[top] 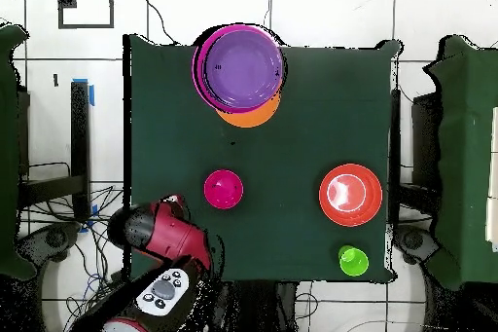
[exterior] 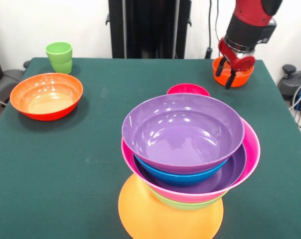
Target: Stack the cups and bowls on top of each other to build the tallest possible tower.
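You've got the gripper (exterior: 229,74) at the table's (exterior: 90,149) corner, fingers spread at the near side of the small red-orange bowl (exterior: 240,77), ready to feed the tower (exterior: 185,149).

- Orange base bowl (exterior: 170,214) of the tower (exterior: 188,149): cut off by the bottom edge in front.
- Magenta bowl (exterior: 188,89): mostly hidden behind the tower's purple bowl (exterior: 183,132).
- Small red-orange bowl (exterior: 240,78): partly covered by the gripper (exterior: 229,74); overhead, the arm hides it.
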Tool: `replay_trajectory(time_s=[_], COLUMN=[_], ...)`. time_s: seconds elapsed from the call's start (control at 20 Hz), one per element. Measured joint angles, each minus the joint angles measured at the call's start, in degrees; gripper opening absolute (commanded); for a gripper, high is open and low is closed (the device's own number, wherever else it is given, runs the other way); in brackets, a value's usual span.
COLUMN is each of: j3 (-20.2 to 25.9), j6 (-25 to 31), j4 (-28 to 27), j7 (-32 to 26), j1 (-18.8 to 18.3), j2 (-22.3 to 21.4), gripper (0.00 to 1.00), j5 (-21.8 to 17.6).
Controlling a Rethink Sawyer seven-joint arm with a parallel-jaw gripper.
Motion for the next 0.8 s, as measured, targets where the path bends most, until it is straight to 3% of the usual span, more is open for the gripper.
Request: replay_trajectory(time_s=[0.4,0.8], j3=[2.4,7.7], j6=[-0.2,-5.6], j4=[1.8,3.3], j7=[0.5,0.6], j1=[2.1,1.9], j2=[-0.2,0.6], gripper=[1.00,1.00], j5=[3.0,5.7])
